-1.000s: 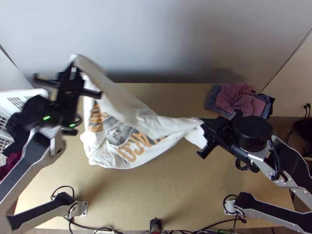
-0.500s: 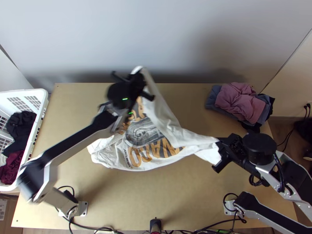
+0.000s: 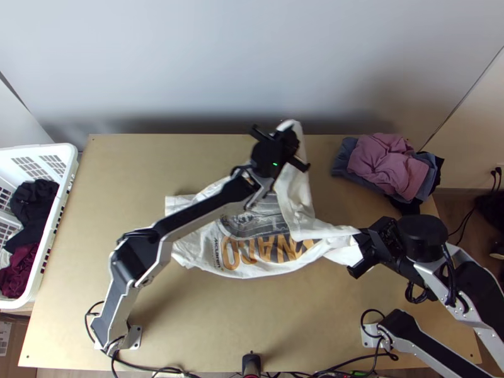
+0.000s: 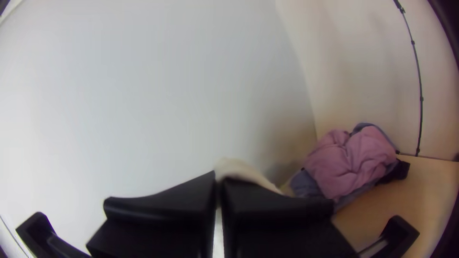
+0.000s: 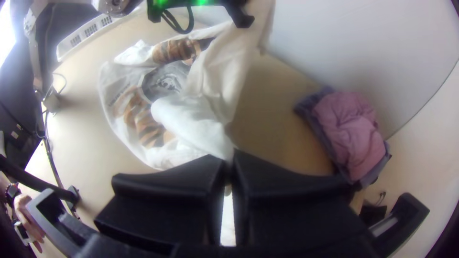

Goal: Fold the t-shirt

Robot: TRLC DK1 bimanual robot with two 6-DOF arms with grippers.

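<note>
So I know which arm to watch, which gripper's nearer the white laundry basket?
Left. The left gripper holds the t-shirt up, right of the basket; the right gripper holds another part, farther right across the table.

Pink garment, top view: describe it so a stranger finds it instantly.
At the far right corner of the light wooden table sits a pile of clothes. The crumpled pink cloth tops it, unlike the blue-grey cloth and black cloth beneath.
</note>
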